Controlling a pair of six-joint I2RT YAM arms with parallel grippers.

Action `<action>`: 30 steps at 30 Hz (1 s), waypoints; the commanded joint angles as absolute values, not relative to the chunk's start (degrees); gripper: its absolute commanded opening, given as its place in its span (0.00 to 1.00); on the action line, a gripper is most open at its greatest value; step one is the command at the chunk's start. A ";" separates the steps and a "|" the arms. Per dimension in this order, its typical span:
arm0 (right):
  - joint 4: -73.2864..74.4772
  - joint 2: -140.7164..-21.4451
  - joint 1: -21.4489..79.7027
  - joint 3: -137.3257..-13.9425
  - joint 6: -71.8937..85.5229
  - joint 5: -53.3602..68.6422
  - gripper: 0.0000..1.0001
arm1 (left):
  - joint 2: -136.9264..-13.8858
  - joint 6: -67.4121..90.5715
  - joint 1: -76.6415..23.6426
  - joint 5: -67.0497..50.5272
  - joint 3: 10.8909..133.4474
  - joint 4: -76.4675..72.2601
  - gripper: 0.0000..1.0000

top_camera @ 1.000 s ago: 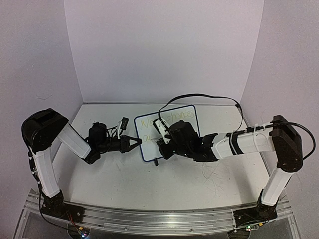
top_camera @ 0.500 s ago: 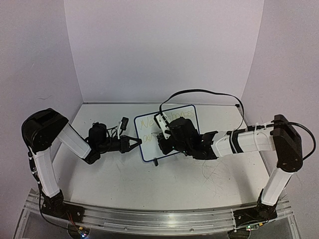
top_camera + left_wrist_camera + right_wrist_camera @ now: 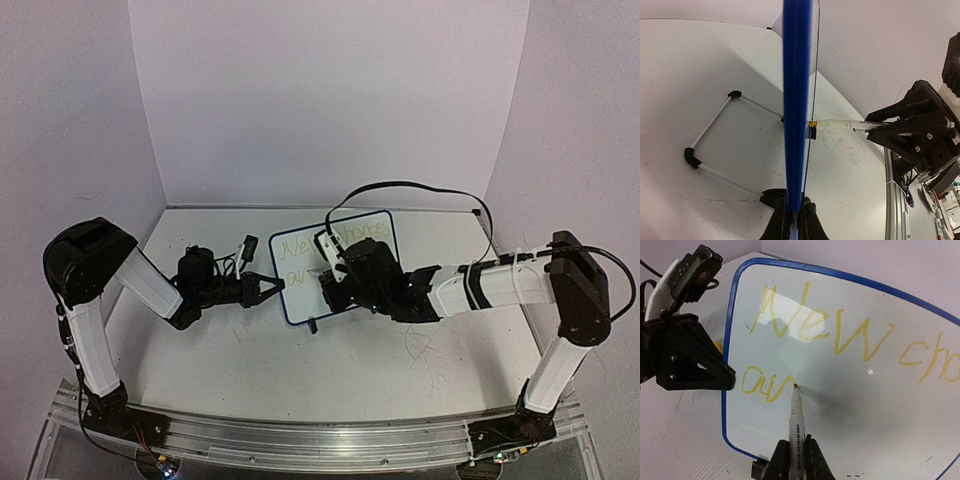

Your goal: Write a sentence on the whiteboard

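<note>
One whiteboard [image 3: 298, 296] stands centre frame on the desk [image 3: 250, 370]; the left hand [image 3: 272, 290] is clamped on its left edge. The right hand [image 3: 796, 447] grips one marker [image 3: 796, 415], tip on the sentence [image 3: 810, 332] (two yellow lines).

We saw a white tabletop [image 3: 300, 360], scuffed and marked with thin grey scribble scratches [image 3: 425, 365] toward its right side. Pale lilac walls [image 3: 320, 100] closed it in at the back and both sides, and an aluminium rail [image 3: 330, 438] ran along its near edge.
</note>
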State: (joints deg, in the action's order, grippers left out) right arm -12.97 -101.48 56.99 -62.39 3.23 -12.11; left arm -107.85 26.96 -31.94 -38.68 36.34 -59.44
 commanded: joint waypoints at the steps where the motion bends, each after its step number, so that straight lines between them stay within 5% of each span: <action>1: -11.94 -99.66 56.07 -60.72 4.38 -11.87 0.00 | -107.12 25.56 -32.36 -38.12 37.18 -56.46 0.00; 30: -10.80 -100.04 56.21 -60.55 5.10 -13.03 0.00 | -107.00 25.48 -32.32 -38.33 37.65 -55.64 0.00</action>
State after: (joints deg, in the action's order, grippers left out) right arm -12.60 -100.99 56.88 -60.03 4.58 -9.79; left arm -107.85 26.91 -31.94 -38.74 36.36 -59.31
